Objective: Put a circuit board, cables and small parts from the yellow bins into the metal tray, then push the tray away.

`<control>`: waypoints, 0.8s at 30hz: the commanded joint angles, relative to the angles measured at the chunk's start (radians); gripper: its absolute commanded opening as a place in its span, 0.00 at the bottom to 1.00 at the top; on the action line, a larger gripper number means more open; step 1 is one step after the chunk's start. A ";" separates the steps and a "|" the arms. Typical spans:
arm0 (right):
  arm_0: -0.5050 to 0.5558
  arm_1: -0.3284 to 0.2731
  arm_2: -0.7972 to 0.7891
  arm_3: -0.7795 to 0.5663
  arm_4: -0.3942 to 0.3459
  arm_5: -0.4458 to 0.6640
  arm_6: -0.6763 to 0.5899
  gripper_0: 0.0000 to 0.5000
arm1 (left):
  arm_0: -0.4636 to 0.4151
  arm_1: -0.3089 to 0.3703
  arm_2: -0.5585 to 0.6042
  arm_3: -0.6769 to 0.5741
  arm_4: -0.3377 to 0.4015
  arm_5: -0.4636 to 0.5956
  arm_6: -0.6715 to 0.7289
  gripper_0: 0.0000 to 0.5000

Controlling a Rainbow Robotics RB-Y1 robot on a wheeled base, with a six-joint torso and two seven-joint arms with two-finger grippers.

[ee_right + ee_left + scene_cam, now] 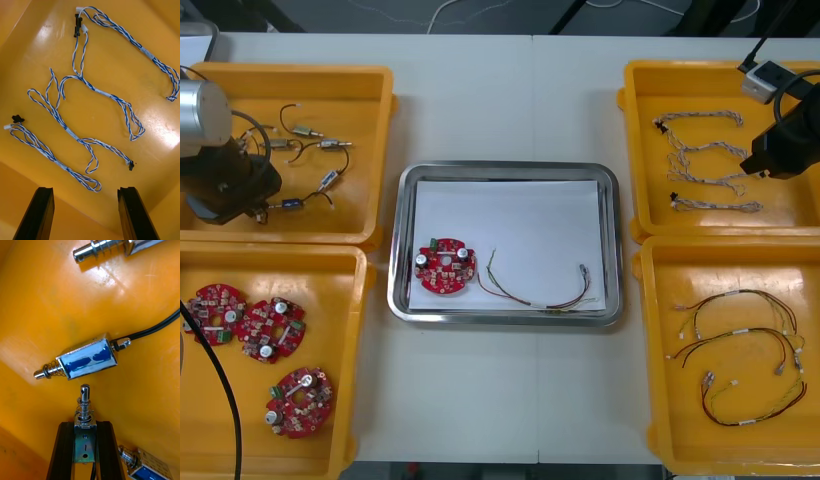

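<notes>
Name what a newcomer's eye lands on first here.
The metal tray at mid-table, white inside, already holds a red board and a red and yellow cable. In the far left bin, the left gripper is shut on a small metal part. The right gripper hangs open over blue and white cables in the far right bin.

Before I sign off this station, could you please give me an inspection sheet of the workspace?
Surface: light table, four yellow bins.
Job's things: metal tray holds one circuit board and one red and yellow cable.
Clutter: nothing seen.
Grippers: left gripper shut on a small metal part, far left bin; right gripper open over far right bin.
Cables: twisted blue and white cables under right gripper.
Surroundings: dark floor beyond table.
</notes>
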 commanded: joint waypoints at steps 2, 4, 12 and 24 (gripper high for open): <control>-0.053 -0.047 0.037 0.051 -0.023 -0.060 0.185 1.00 | 0.010 0.003 0.028 -0.099 -0.009 0.054 -0.069 0.00; -0.070 -0.047 0.063 0.073 -0.026 -0.075 0.231 1.00 | 0.010 0.015 0.028 -0.129 -0.003 0.083 -0.067 0.00; -0.166 -0.047 0.215 0.188 -0.069 -0.135 0.409 1.00 | -0.010 0.067 0.010 -0.275 0.040 0.247 -0.070 0.00; -0.174 -0.038 0.249 0.290 -0.167 -0.207 0.548 1.00 | -0.021 0.142 -0.021 -0.488 0.226 0.374 -0.070 0.00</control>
